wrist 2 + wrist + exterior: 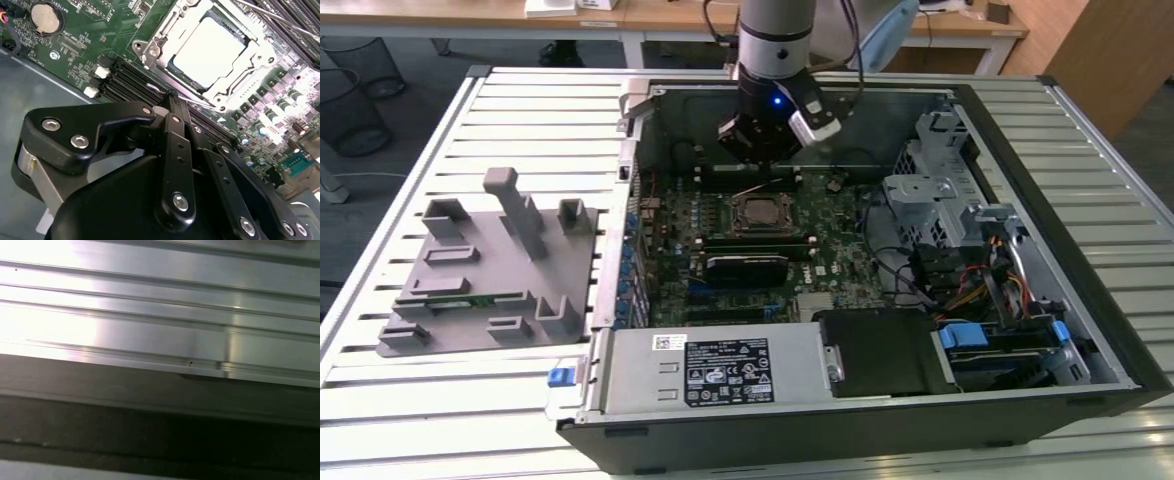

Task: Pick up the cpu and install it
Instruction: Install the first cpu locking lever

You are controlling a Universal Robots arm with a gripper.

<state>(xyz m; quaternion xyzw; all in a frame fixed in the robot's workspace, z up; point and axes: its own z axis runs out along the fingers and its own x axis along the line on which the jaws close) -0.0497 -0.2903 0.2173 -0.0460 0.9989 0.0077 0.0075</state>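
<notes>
1. The cpu (758, 212) is sitting in the socket on the motherboard (834, 255), inside the open computer case (1067, 330). In the second wrist view the cpu (210, 47) shows its pale silvery top plate with the metal socket frame (150, 47) around it.
2. The gripper (758, 152) hangs over the board, just behind the socket in the exterior view and apart from the chip. It isn't touching the cpu. In the second wrist view the gripper (170, 100) is mostly black linkage with screws, and the jaws are clenched.
3. On writing: the power supply (707, 370) at the front of the case has a big black sticker with white print and a small white label. It's too small to make out.
4. A coin battery (46, 17) sits on the board, with tiny white lettering nearby.
5. A grey tray (487, 270) lies on the slatted table (400, 400), at the exterior view's left of the case. A green memory stick (454, 300) rests on it.
6. The first wrist view has shiny metal slats (160, 330) above a dark band.
</notes>
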